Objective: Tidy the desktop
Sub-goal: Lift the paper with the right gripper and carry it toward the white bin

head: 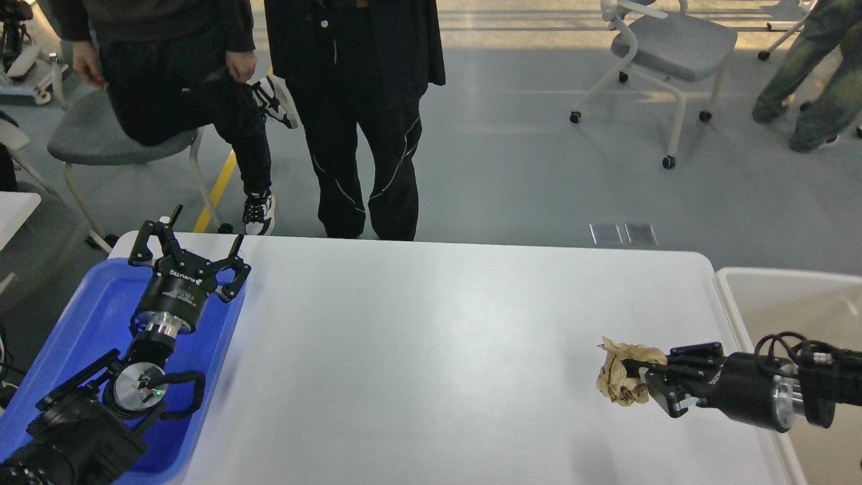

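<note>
The white desktop (431, 337) fills the middle of the head view. A crumpled ball of brown paper (621, 372) is at its right side. My right gripper (633, 377) comes in from the right and is shut on the brown paper; the paper is lifted off the desktop. My left gripper (202, 232) is open and empty, held above the far end of the blue tray (101, 323) at the desktop's left edge.
An off-white bin (794, 310) stands right of the desktop. Two people in black (350, 101) stand just beyond the far edge. Chairs (667, 47) and another person stand further back on the grey floor.
</note>
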### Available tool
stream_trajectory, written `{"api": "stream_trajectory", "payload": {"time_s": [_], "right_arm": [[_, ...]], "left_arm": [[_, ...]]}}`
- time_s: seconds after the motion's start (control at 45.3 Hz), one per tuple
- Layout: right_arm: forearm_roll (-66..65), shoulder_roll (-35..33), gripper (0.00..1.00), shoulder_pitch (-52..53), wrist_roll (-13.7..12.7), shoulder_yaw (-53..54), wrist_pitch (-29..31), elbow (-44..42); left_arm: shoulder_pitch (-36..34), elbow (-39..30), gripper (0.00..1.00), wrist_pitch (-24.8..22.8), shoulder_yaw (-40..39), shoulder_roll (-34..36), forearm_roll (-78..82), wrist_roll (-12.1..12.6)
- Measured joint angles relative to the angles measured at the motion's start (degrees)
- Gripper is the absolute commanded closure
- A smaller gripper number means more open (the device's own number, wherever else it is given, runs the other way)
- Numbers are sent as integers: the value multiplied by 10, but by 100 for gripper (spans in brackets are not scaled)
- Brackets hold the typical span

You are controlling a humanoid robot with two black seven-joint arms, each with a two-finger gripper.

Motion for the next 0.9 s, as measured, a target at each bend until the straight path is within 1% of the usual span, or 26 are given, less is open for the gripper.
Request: {"api": "stream_trajectory", "payload": {"time_s": [0.132,0.221,0.397,0.64,0.904], "right_arm": [[47,-30,100,71,2,1,49,18],[83,-52,100,129,4,1,96,30],[119,-73,100,187,5,4,146,42],[145,-94,100,218,6,9,172,48],[189,-127,100,221,6,10,171,35]], "left_arm": [[0,0,0,0,0,0,0,0],[0,0,0,0,0,0,-1,0],[0,0,0,1,0,0,-1,0],[0,0,0,1,0,0,-1,0],[0,0,0,1,0,0,-1,0]]}}
